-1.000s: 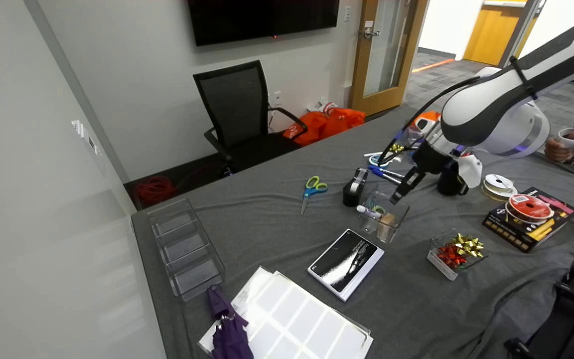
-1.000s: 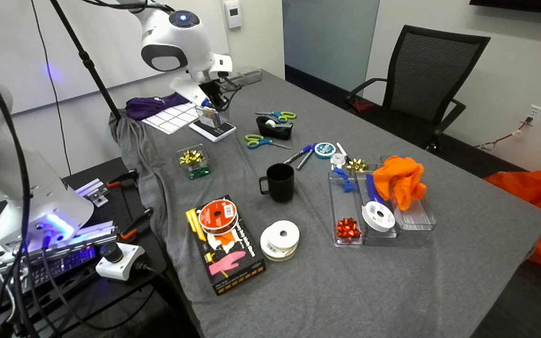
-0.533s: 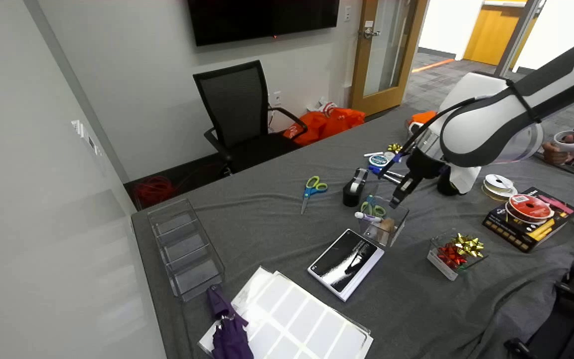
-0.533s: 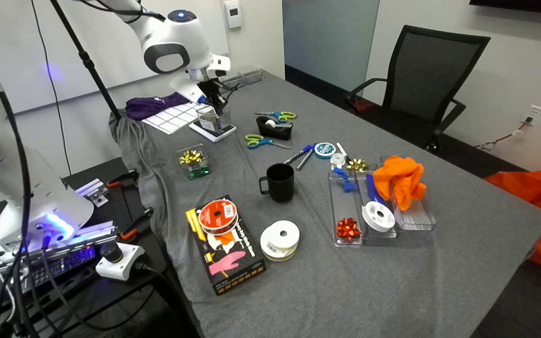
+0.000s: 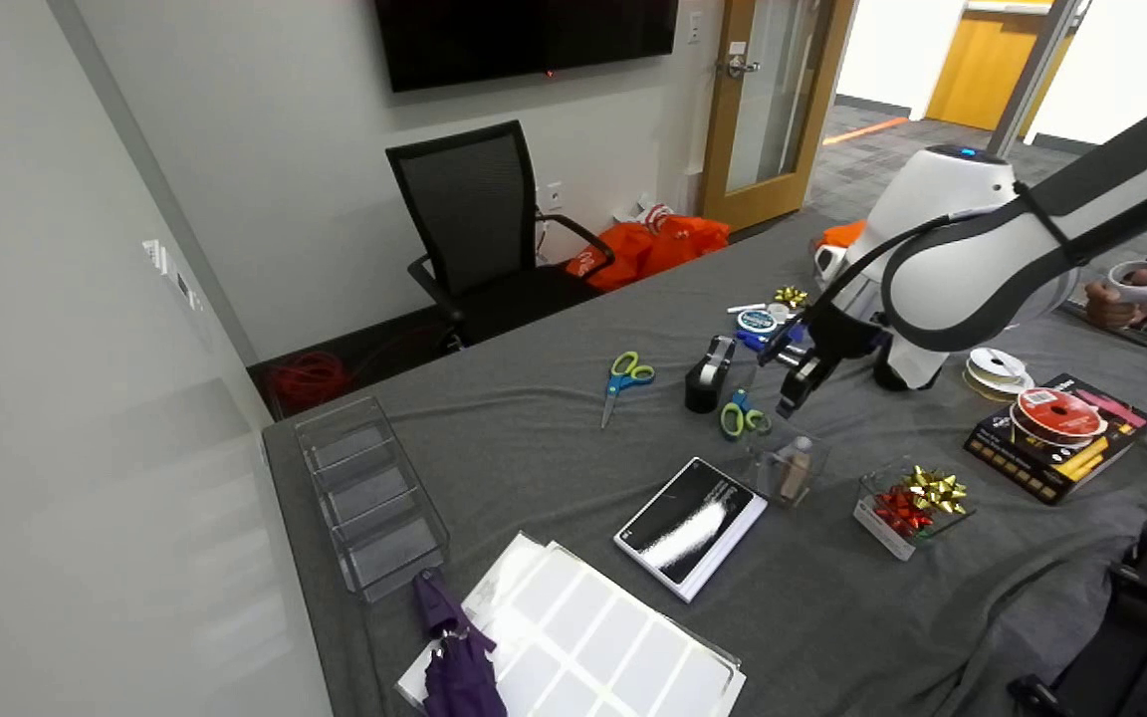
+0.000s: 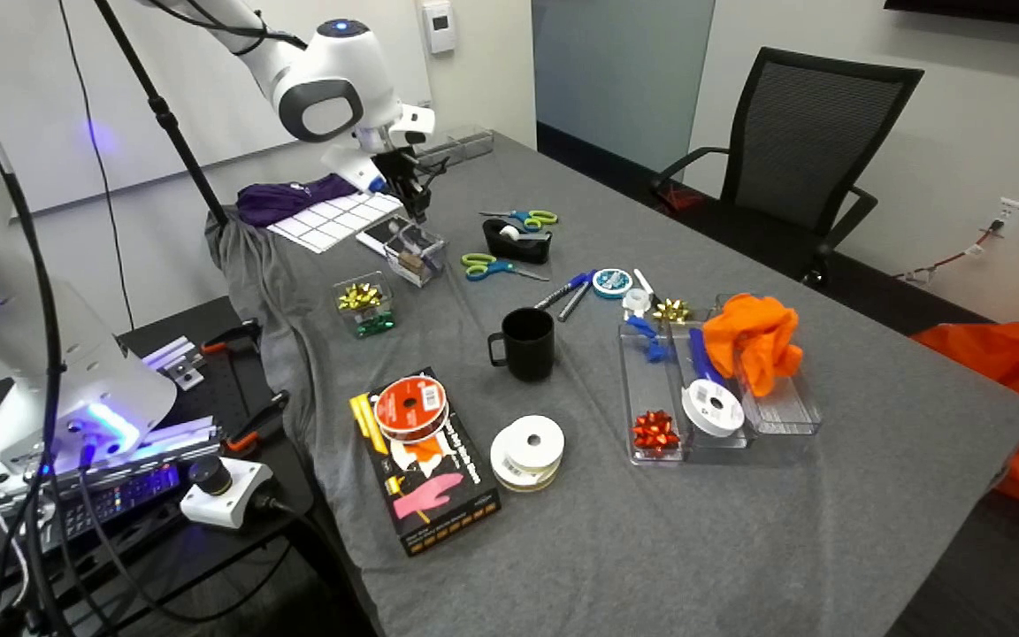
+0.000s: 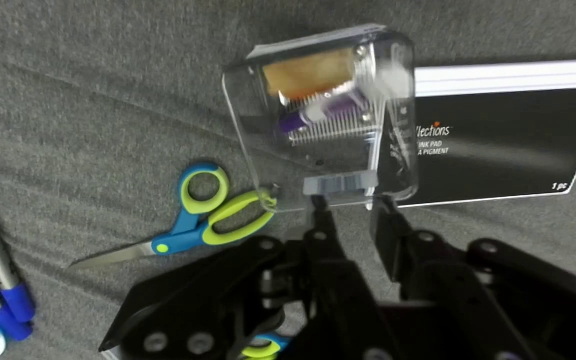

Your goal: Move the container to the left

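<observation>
Jaws apart, gap visible; gripper [image 7: 350, 199] over grey surface [image 7: 108, 115]. Clear container [image 7: 335, 152] at about 11 o'clock from gripper in wrist view, near rim right by the jaws, can't tell if touching. Inside: purple marker [image 7: 320, 111], tan block [image 7: 308, 72]. Black ink-pad box [image 7: 498, 145] at container's 3 o'clock, partly overlapped in view. Green-and-blue scissors [image 7: 183, 240] at container's 8 o'clock. In both exterior views container shows at the jaws' 6 o'clock; can't tell if it rests flat. In an exterior view, tape dispenser [image 6: 514, 249] at container's 3 o'clock.
</observation>
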{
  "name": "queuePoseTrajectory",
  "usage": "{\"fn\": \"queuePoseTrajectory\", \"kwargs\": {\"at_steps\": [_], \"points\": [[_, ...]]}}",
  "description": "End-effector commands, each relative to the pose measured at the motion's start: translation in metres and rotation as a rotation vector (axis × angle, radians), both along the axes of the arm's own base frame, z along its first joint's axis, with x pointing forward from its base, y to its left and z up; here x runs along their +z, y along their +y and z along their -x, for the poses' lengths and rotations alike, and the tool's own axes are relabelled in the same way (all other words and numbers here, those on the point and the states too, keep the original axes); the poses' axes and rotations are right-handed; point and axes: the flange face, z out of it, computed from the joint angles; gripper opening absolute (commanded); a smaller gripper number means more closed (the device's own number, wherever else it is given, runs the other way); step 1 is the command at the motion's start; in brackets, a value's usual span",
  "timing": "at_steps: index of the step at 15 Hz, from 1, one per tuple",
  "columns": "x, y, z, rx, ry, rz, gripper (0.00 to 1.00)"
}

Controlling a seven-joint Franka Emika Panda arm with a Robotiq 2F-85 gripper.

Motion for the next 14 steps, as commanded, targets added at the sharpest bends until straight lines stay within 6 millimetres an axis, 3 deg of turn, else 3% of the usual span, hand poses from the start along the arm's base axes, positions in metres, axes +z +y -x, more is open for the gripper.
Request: {"fn": "queuePoseTrajectory", "kwargs": {"at_steps": [1,7,11,14], "points": [[-0.001,0.002,-0.006,-0.012,-0.009,0.007,0.58],[0.003,0.0,-0.003,0.009,-0.027,0.0,0.98],[0.019,-0.02,0.006,0.052,-0.047,0.023,1.0],[0.037,-0.047,0.018,0.098,-0.051,0.052,1.0]]}}
